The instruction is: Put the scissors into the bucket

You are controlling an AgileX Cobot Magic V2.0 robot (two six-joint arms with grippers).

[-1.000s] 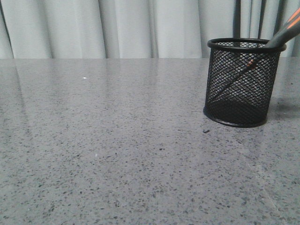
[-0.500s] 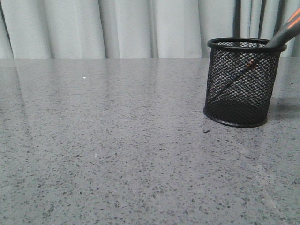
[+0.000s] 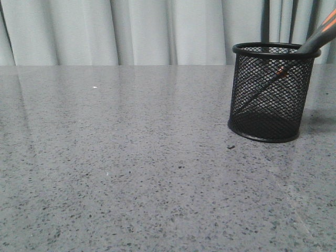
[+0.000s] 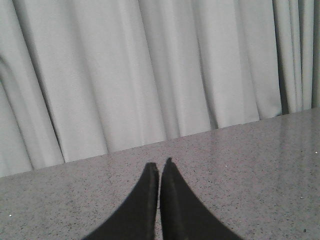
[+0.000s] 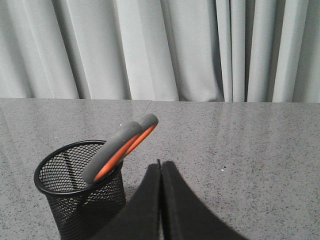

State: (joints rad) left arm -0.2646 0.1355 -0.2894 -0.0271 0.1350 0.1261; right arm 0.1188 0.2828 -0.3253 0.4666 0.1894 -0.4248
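Grey-handled, orange-lined scissors [image 5: 120, 148] stand tilted, blades down, inside the black wire-mesh bucket [image 3: 270, 94]; handles overhang its rim. Left gripper [image 4: 159, 167] and right gripper [image 5: 160, 166] are both pressed together, holding nothing.

The bucket [image 3: 271, 92] is a small black wire-mesh cylinder with a solid black rim and a solid base. It stands upright on the grey speckled table [image 3: 131, 157], toward the right side in the front view. The scissors [image 3: 315, 37] stand inside the bucket, blades down and handles up. They lean against the rim at a slant, and the orange pivot shows through the mesh. The dark grey handles, lined orange inside the loops, project well above the rim. In the right wrist view the bucket [image 5: 80, 192] and the scissors [image 5: 120, 147] show the same arrangement.
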